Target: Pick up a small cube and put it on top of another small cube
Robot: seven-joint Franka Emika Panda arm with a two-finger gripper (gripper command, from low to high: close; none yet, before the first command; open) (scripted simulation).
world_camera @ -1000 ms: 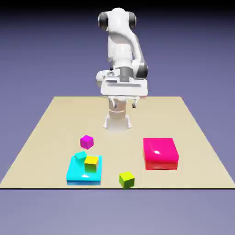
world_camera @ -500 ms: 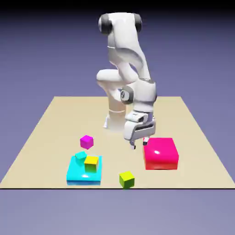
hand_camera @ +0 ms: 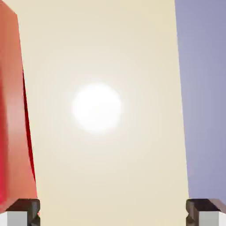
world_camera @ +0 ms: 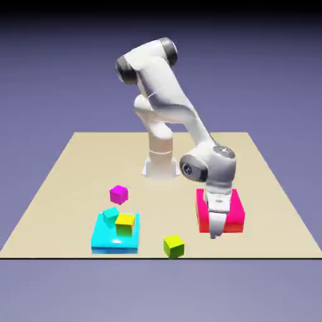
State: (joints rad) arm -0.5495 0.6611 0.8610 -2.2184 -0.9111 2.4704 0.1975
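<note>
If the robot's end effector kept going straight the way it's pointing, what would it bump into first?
Probably the bare tan table top. The open end effector points down, and the hand view shows only table between its fingertips. The big glossy magenta-red block sits just off to one side, so it would likely be missed.

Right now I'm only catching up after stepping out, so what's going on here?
The white arm has reached low over the table's near edge, its gripper open and empty in front of the big red block. The hand view shows only bare table and that block's side between the fingertips. The lime cube it is after sits untouched, off to the exterior view's left of the gripper. Nothing is stacked by the arm yet.
</note>
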